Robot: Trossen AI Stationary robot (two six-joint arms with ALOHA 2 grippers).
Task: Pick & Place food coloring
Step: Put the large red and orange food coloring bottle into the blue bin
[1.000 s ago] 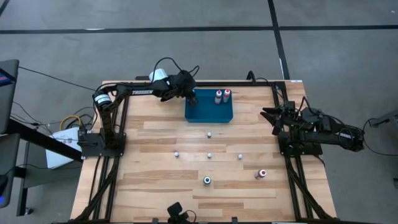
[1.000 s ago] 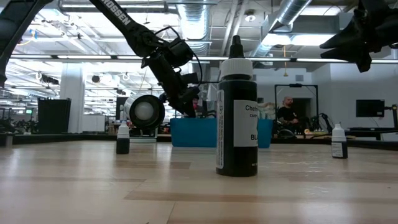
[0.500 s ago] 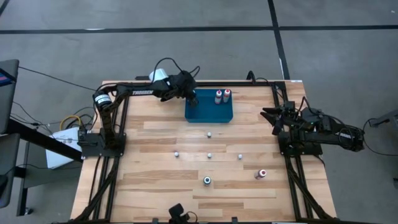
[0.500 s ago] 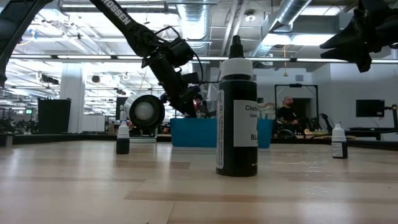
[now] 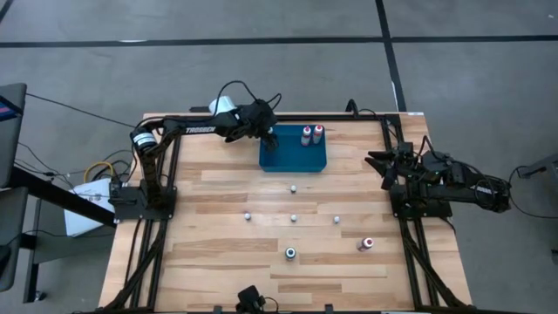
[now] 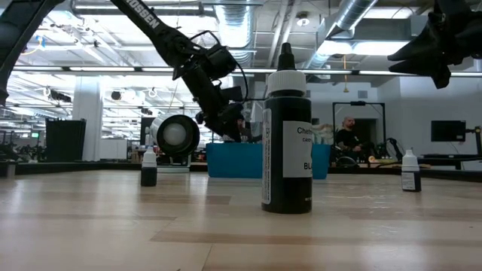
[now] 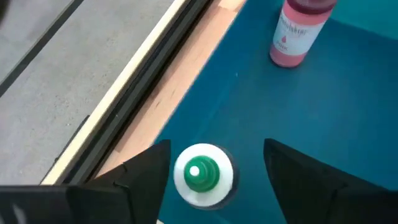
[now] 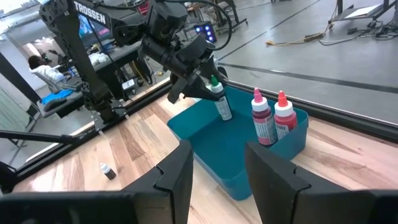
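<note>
The blue tray (image 5: 294,157) lies at the table's far middle. A green-topped food coloring bottle (image 7: 202,174) stands on the tray's floor in its far left corner and leans a little in the right wrist view (image 8: 219,102). My left gripper (image 7: 211,168) hangs over it, open, with one finger on each side of the cap and a gap on both sides. Two red-topped bottles (image 5: 311,134) stand in the tray's far right corner. Another red-topped bottle (image 5: 367,244) stands on the table near the right. My right gripper (image 5: 381,166) waits open by the right edge.
Several small white-capped bottles (image 5: 294,217) stand across the table's middle. A dark bottle with a white cap (image 6: 286,135) stands near the front edge. A big white cylinder (image 6: 173,135) sits behind the tray's left side. People and desks show in the room beyond.
My left gripper has opened over the tray's far left corner and let go of the green-topped bottle, which stays on the tray's floor. The gripper has stayed at about the same height.
</note>
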